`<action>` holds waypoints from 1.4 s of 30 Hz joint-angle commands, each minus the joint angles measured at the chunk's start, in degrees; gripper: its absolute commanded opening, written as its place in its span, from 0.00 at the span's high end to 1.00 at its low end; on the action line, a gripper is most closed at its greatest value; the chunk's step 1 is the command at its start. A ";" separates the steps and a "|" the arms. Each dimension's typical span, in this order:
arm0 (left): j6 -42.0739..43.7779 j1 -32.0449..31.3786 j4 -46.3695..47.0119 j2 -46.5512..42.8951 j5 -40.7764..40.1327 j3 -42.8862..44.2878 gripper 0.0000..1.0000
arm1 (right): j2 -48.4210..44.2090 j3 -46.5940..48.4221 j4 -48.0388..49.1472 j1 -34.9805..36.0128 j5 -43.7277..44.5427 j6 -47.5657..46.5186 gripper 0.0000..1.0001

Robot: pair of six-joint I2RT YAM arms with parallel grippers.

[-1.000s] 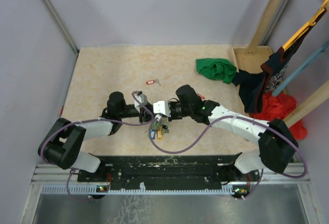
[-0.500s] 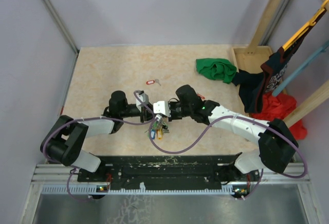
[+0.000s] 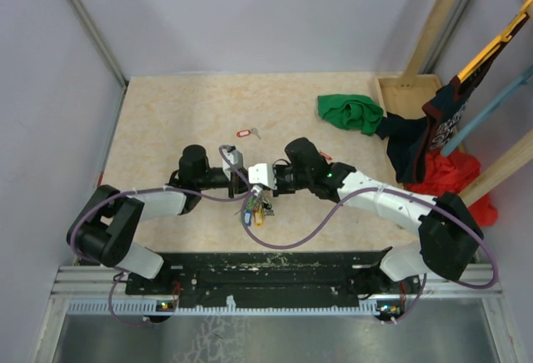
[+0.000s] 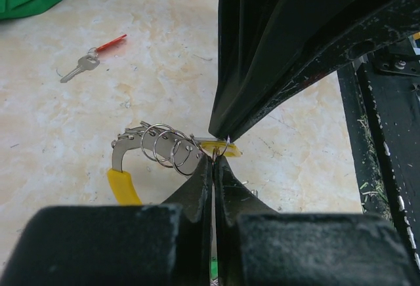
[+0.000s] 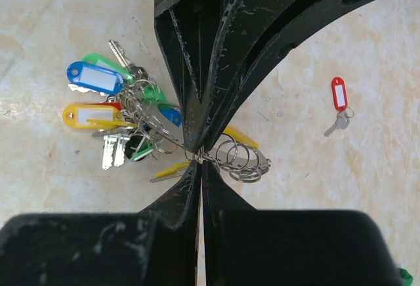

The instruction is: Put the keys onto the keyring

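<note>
The keyring (image 5: 226, 157), a thin grey wire ring, lies low over the table between the arms. It carries a row of small split rings (image 4: 164, 147) and a bunch of keys (image 5: 111, 149) with blue, green, yellow and red tags (image 3: 256, 207). My left gripper (image 4: 214, 157) and right gripper (image 5: 199, 162) meet tip to tip. Each is shut on the keyring's wire at a small ring. In the left wrist view the right gripper's black fingers (image 4: 275, 50) come down from above. I see no loose brass key.
A key with a red oblong tag (image 3: 246, 133) lies apart on the table behind the grippers. A green cloth (image 3: 350, 111), a wooden box (image 3: 405, 91) and hanging clothes (image 3: 433, 138) are at the back right. The black base rail (image 3: 275, 267) runs along the near edge.
My left arm has shifted slightly right toward the right gripper, and its jaws have closed on the keyring. The right arm has stayed still.
</note>
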 commanded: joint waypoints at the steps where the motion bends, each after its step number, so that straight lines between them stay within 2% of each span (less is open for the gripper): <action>1: 0.57 -0.09 -1.50 -0.01 -0.25 1.42 1.00 | -2.88 -0.53 2.23 0.61 1.27 1.12 1.00; 14: -1.24 0.79 0.09 -1.27 -0.85 0.69 1.00 | -3.80 -7.35 5.39 0.02 1.48 5.51 1.00; 21: -4.63 0.87 6.49 -1.93 -1.60 -1.45 1.00 | -1.80 -7.75 7.98 0.04 -1.50 6.37 1.00; 32: -7.13 1.62 10.59 -4.52 -5.84 -3.65 1.00 | -1.18 -9.54 10.54 0.09 -2.45 7.71 1.00; 37: -11.18 1.61 17.96 -3.66 -5.22 -5.25 1.00 | 1.11 -8.45 14.20 1.05 -4.37 8.26 1.00; 42: -11.24 1.52 19.04 -3.87 -6.90 -5.95 1.00 | 2.14 -7.96 17.67 1.49 -5.67 8.92 1.00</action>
